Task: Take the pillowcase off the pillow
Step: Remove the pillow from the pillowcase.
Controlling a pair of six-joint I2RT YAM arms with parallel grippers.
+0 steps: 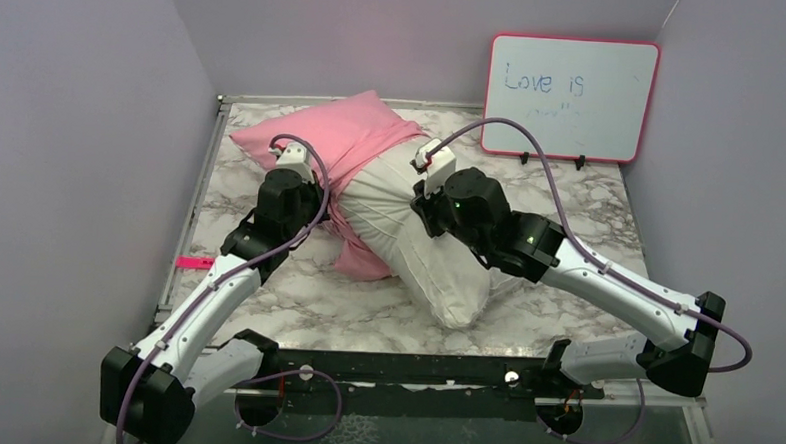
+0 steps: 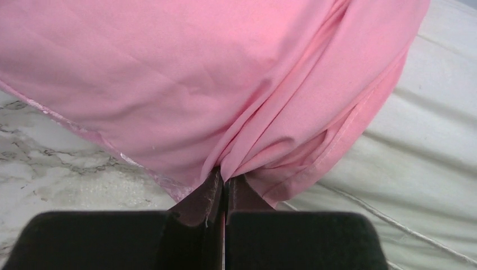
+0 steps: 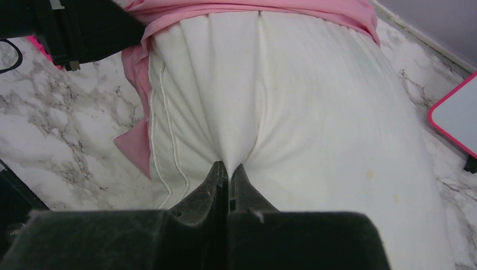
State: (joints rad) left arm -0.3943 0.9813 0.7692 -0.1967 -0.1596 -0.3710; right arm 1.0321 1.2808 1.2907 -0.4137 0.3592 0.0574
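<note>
The white pillow (image 1: 438,254) lies slantwise on the marble table, its near half bare. The pink pillowcase (image 1: 333,139) still covers its far half, bunched at the middle. My left gripper (image 2: 225,175) is shut on a fold of the pillowcase (image 2: 214,84) near its open hem, at the pillow's left side (image 1: 320,194). My right gripper (image 3: 229,167) is shut on a pinch of the pillow's white fabric (image 3: 315,124), from the pillow's right side (image 1: 422,198). A pink flap (image 3: 135,147) hangs beside the pillow's piped seam.
A whiteboard (image 1: 571,98) with a pink frame leans on the back wall at the right. A pink tag (image 1: 195,262) lies at the table's left edge. Purple walls close in both sides. The marble tabletop (image 1: 306,298) shows in front of the pillow.
</note>
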